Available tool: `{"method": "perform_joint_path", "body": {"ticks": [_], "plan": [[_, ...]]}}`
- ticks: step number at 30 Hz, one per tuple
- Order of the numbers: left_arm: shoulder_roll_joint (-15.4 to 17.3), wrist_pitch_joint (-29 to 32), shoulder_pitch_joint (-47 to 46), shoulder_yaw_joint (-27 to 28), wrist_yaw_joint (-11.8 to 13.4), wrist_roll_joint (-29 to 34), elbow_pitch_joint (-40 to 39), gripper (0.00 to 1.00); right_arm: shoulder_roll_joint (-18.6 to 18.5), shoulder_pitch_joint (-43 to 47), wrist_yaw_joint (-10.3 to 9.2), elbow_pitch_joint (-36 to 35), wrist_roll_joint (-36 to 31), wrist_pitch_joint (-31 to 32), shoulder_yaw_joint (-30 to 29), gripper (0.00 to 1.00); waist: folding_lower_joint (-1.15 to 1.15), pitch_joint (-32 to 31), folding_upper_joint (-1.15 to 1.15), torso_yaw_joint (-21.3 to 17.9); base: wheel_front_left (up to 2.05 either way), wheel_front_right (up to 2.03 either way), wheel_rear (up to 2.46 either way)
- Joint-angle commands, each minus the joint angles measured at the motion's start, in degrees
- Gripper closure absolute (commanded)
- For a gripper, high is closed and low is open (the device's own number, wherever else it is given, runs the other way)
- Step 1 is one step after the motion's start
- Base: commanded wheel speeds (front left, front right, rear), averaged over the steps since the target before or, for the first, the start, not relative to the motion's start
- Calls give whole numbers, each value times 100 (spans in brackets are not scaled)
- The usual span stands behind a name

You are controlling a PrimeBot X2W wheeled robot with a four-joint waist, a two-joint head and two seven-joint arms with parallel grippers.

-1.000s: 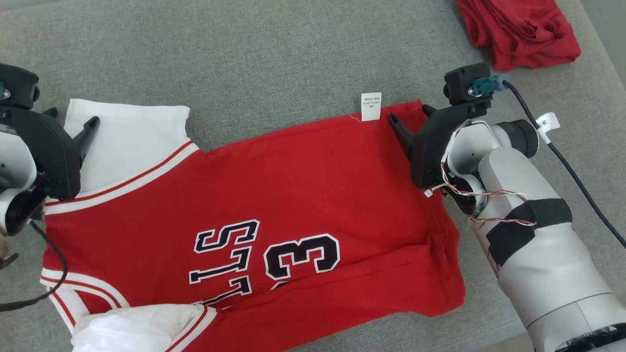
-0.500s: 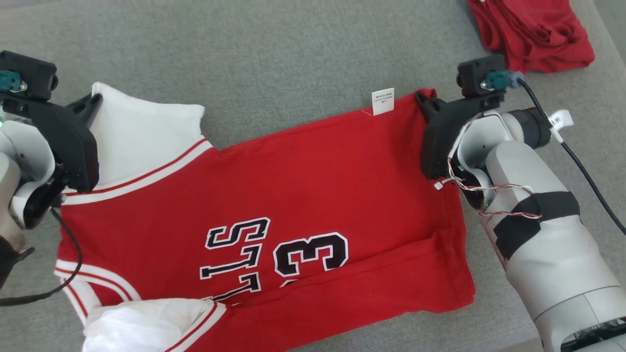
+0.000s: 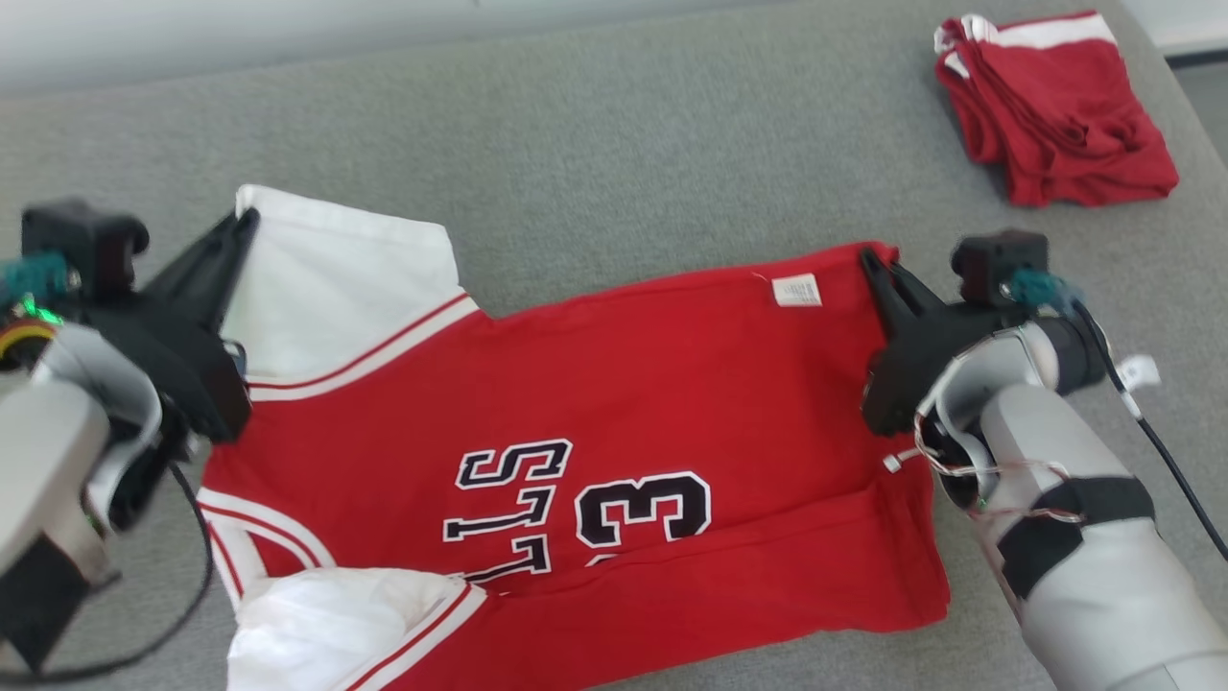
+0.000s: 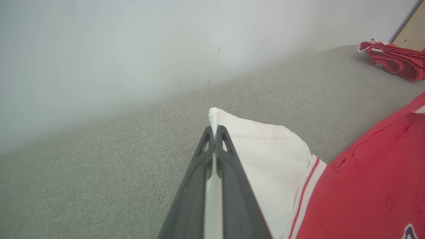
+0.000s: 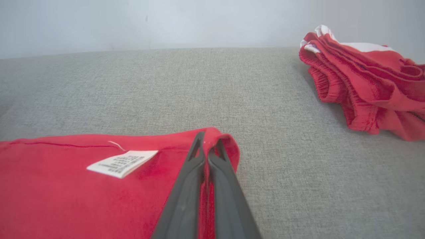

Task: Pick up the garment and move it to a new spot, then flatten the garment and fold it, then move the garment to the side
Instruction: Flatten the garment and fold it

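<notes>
On the grey cushion (image 3: 624,144), the red shirt (image 3: 614,384) lies spread sideways in front of the robot, with the neck end to the left and the hem to the right. One white sleeve (image 3: 345,278) reaches out at the far left. The other sleeve (image 3: 336,624) is bunched at the near edge, and a folded-over strip seems to run along the near side.

The left gripper (image 4: 215,131) has its fingers pressed together on the far corner of the white sleeve, with a sliver of white cloth showing between them. The right gripper (image 5: 207,139) is closed on the far corner of the hem, where the red cloth curls up around the fingertips.

The shirt looks light, soft and limp. It would likely sag in the middle when lifted by two corners, and it can drag or crumple as it moves. It should not break or slide much, but a pinch this close to the edge could pull free. The hemmed corners and striped trim, where the cloth is doubled, seem the safest places to hold.

Black characters edged in white (image 3: 585,509) sit on the chest, turned sideways in the head view. They are a 3, an S and what look like two L's, and the rest is hidden under the fold. A white label (image 3: 796,290) is sewn at the far edge, just beside the right gripper. Its print is too fine to read.

A folded red and white pile (image 3: 1055,106) rests well apart at the far right, and a pale wall (image 4: 99,49) stands behind the cushion.
</notes>
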Motion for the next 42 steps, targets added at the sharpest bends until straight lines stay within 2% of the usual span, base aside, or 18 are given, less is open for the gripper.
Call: {"method": "perform_joint_path", "body": {"ticks": [1,7,9,14,20,23,28,39,40,41,42], "plan": [[25,-240,300,58,102,-43,-215,100,-133,220,2,-111,56,-189,0,100,0,-269,0,194,0,0,0],[232,-743,1205,126,580,-47,-1195,100,-395,909,2,-559,262,-510,21,100,0,-487,0,415,0,0,0],[244,-791,1362,149,680,-66,-1394,100,-453,1023,2,-646,301,-558,-10,100,0,-509,0,449,0,0,0],[365,-940,2114,271,1139,33,-2226,100,-585,1591,2,-1109,535,-704,-119,100,0,-581,0,585,0,0,0],[377,-978,2937,500,1598,203,-2987,100,-704,2315,2,-1736,732,-762,-384,100,0,-690,0,712,0,0,0],[268,-975,3364,748,1765,264,-3295,100,-738,2685,2,-2073,789,-692,-540,100,0,-728,0,761,0,0,0],[107,-977,4107,1133,1902,476,-3536,100,-772,3398,2,-2797,814,-448,-926,100,0,-747,0,824,0,0,0],[-519,-974,5044,1618,1787,869,-3299,100,-431,4437,2,-3821,753,216,-1561,100,0,-799,0,903,0,0,0],[-539,-974,5086,1638,1797,942,-3219,100,-414,4490,2,-3865,731,269,-1584,80,0,-806,0,906,0,0,0],[-589,-974,5100,1677,1787,993,-3146,86,-397,4532,2,-3919,703,308,-1608,0,0,-817,0,910,0,0,0],[-657,-975,5105,1752,1764,1061,-3098,51,-366,4580,2,-3954,702,343,-1644,0,0,-828,0,916,0,0,0]]}}
